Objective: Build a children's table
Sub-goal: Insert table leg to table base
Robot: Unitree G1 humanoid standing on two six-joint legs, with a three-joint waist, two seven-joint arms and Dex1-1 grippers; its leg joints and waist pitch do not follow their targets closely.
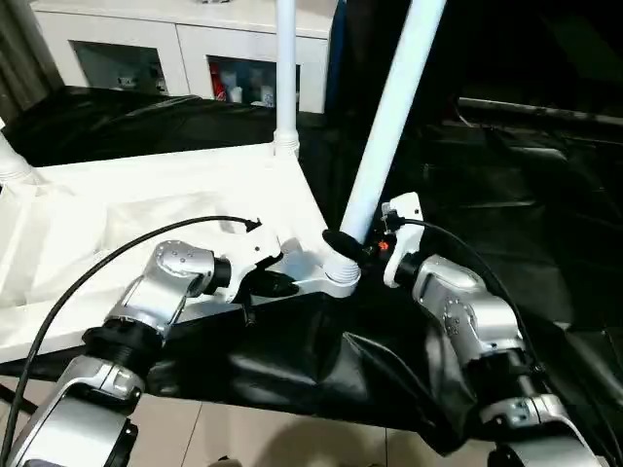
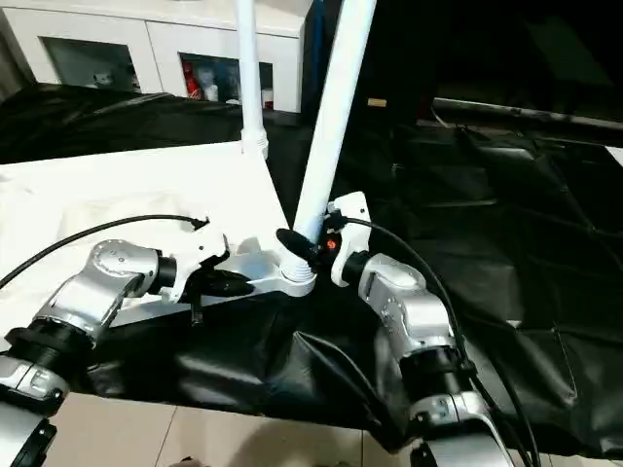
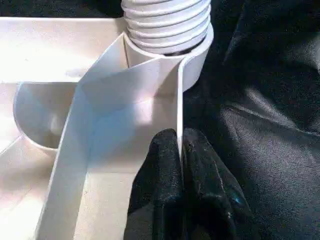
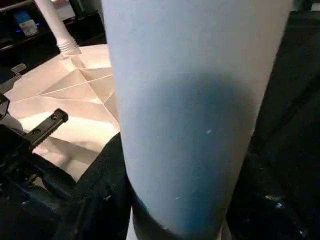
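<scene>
the children's table [image 1: 165,204] lies upside down on the black-draped table [image 1: 506,165], its ribbed underside facing up and its near right corner close to the drape's near edge, where the black cloth hangs down toward the pale tiled floor [image 1: 253,438]. a white leg [image 1: 394,107] stands in the near right corner socket [image 1: 341,277], leaning a little to the right as it rises out of the top of the frame. a second leg [image 1: 285,68] stands upright in the far right corner socket, and part of a third leg [image 1: 15,161] shows at the far left edge.

the left gripper [image 1: 277,284] reaches in from the left along the near rim; its fingers [image 3: 170,175] are pinched together on the thin upright rim wall of the tabletop, just beside the near right socket, one finger on each side of the wall. the right gripper [image 1: 355,245] comes in from the right and is clamped around the lower part of the leaning leg, just above the socket's threaded collar [image 3: 167,25].

to the right of the corner the black cloth stretches away bare and wrinkled, giving open room on that side. beyond the far edge stands a white cabinet [image 1: 195,53] with glass doors.
</scene>
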